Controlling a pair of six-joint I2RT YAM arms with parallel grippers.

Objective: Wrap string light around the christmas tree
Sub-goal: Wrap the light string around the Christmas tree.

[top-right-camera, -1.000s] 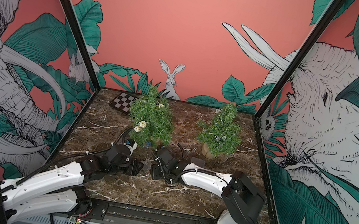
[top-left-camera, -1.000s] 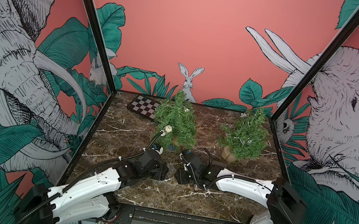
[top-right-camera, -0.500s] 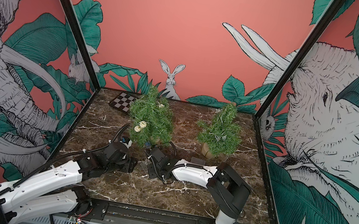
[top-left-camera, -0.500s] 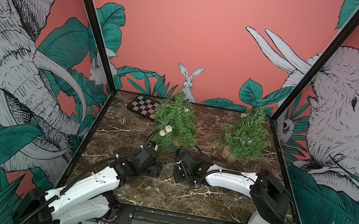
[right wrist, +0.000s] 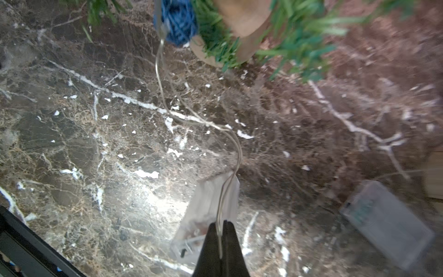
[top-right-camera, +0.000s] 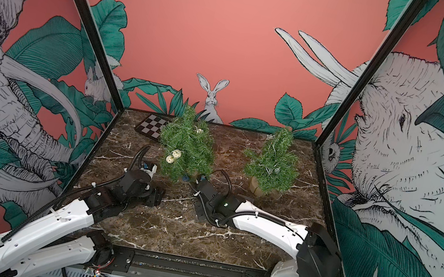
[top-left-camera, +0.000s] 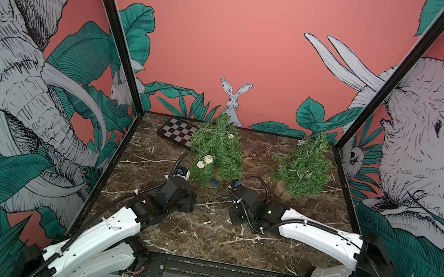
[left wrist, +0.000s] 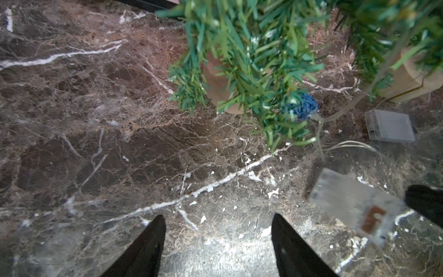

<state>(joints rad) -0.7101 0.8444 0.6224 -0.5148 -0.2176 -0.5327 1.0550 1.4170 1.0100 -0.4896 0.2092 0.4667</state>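
Marble tabletop (top-left-camera: 197, 242) is carrying everything. String light (right wrist: 240, 153) is trailing from a blue ball (right wrist: 178, 21) at the tree (top-left-camera: 218, 151) base, across the marble, into the right gripper (right wrist: 219, 224), whose jaws are pinching the wire tight. Clear battery box (right wrist: 211, 199) is hanging just beneath. Left gripper (left wrist: 218, 217) is hovering near the tree, jaws spread, holding nothing.

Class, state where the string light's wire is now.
In the right wrist view, the wire runs over the marble table from the blue ball by the tree's base to the right gripper, which pinches it.
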